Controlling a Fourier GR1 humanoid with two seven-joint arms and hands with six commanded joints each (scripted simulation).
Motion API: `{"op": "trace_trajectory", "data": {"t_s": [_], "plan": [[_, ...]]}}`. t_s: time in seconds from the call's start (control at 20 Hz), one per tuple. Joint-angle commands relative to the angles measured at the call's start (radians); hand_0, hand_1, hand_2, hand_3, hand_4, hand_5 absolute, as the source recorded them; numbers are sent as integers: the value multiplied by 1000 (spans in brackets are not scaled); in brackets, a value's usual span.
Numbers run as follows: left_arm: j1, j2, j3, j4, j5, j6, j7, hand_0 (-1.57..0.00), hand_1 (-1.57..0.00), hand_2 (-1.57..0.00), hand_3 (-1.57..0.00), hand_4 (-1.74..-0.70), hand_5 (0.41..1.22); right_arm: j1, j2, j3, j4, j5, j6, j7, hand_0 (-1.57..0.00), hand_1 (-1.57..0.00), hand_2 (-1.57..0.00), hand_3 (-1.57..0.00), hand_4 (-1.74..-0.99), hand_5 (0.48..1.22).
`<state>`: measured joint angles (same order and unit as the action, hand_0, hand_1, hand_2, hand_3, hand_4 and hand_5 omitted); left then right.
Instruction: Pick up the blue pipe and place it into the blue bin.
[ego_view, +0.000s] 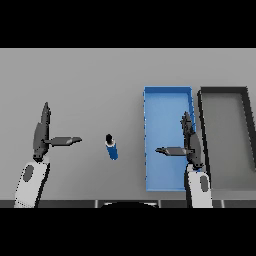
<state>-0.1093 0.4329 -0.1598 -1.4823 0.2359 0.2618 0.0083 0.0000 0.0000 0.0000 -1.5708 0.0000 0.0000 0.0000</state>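
the blue pipe (111, 147) lies on the grey worktop (90, 80), a little left of the middle, with its dark end pointing away from the robot. nothing touches it.

the blue bin (150, 107) sits to the right of the pipe, a long tray running away from the robot, with nothing lying inside it. just beside it, further right, stands a dark bin (202, 107) with a grey floor; their long sides are close together.

the left hand (41, 135) hovers left of the pipe, apart from it, fingers straight and pointing away, thumb stretched out sideways toward the pipe. it holds nothing.

the right hand (191, 142) hangs over the right edge of the blue bin, fingers straight and pointing away, thumb stretched left across the bin. it holds nothing either.
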Motion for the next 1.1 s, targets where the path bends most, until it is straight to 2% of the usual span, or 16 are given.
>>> {"op": "trace_trajectory", "data": {"t_s": [0.0,0.25,0.3,0.35,0.4,0.6,0.7,0.8,1.0,1.05], "plan": [[-1,-1,0,0,-1,1,-4,1,1,1,1,-1186,605,-1,-1,-1,1,-1,0,1,1,1,1,1,-1254,598],[-6,-8,-7,-5,-6,6,-7,1,1,1,1,-1186,605,-3,-6,-9,13,-9,7,-5,1,1,1,1,-1254,598],[15,60,-20,-7,21,-121,-48,1,1,1,1,-1186,605,44,-61,31,-23,55,34,-53,1,1,1,1,-1254,598],[30,105,-25,6,38,-208,-76,1,1,1,1,-1188,606,68,-99,50,-46,92,47,-72,1,1,1,1,-1255,597],[37,130,-25,17,50,-262,-95,1,1,1,1,-1190,604,96,-124,67,-65,123,56,-87,1,1,1,1,-1251,597],[42,163,-41,23,47,-335,-129,1,1,1,1,-1174,603,108,-144,88,-106,157,57,-38,1,1,1,1,-1236,594],[73,186,-65,-14,35,-375,-168,1,1,1,1,-1162,605,113,-146,94,-112,153,68,-50,1,1,1,1,-1226,593],[79,203,-104,-41,34,-434,-142,1,1,1,1,-1168,592,98,-152,88,-96,156,66,-47,1,1,1,1,-1226,596],[100,217,-176,-117,26,-499,-90,1,1,1,1,-1182,544,102,-149,100,-95,151,84,-94,1,1,1,1,-1242,618],[96,216,-187,-140,33,-507,-69,1,1,1,1,-1187,532,93,-149,98,-88,149,86,-77,1,1,1,1,-1254,626]]}}
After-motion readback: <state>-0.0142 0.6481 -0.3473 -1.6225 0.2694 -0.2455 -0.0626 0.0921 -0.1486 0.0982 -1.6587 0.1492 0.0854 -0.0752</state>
